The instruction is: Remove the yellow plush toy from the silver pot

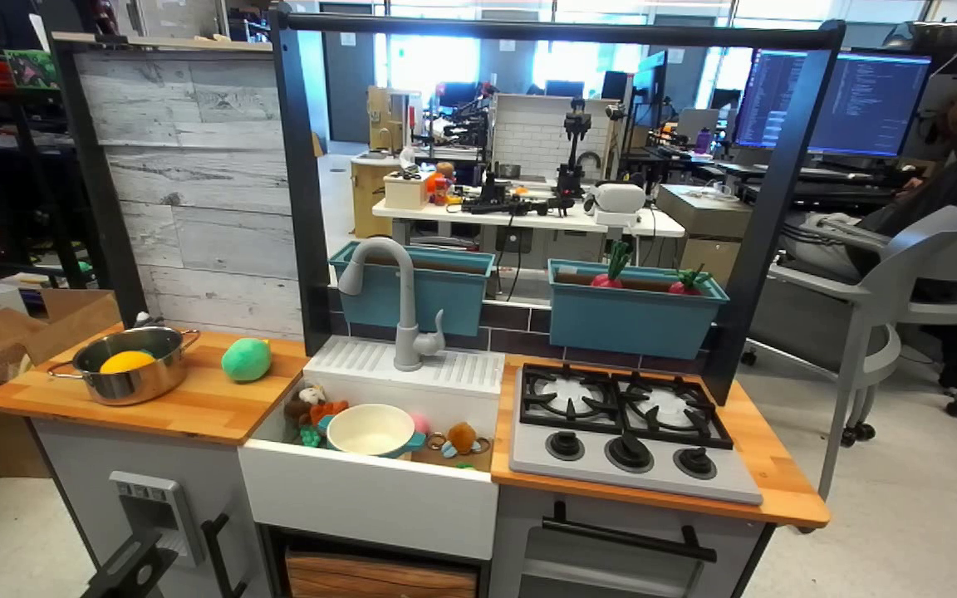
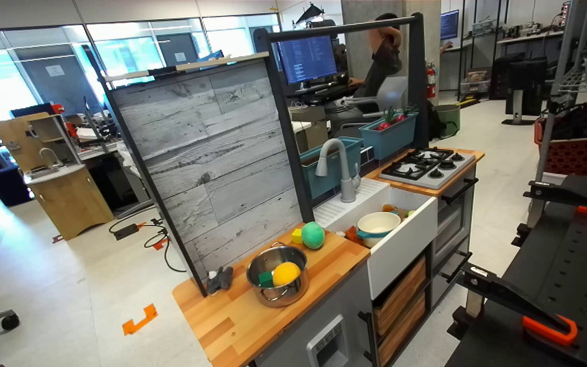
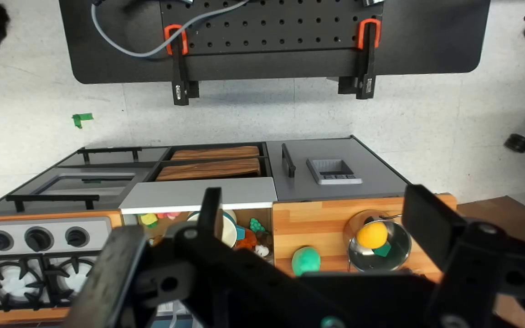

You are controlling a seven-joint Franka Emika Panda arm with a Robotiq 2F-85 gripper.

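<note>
The yellow plush toy (image 1: 125,361) lies inside the silver pot (image 1: 142,384), which stands on the wooden counter. In one exterior view only the toy's rounded yellow top shows; it also shows inside the pot in the other exterior view (image 2: 287,273) and in the wrist view (image 3: 372,234). A green block (image 2: 265,279) lies in the pot beside the toy. My gripper (image 3: 319,209) is open and empty in the wrist view, its fingers wide apart, high above the counter. The pot (image 3: 397,257) appears between the fingers, nearer the right one. The gripper is out of both exterior views.
A green ball (image 1: 247,360) and a yellow block (image 2: 297,236) sit near the pot. A grey plush (image 2: 219,279) lies by the wooden panel (image 2: 222,153). The sink holds a white bowl (image 1: 372,430) and small toys. A faucet (image 1: 405,307) and stove (image 1: 628,415) are beyond.
</note>
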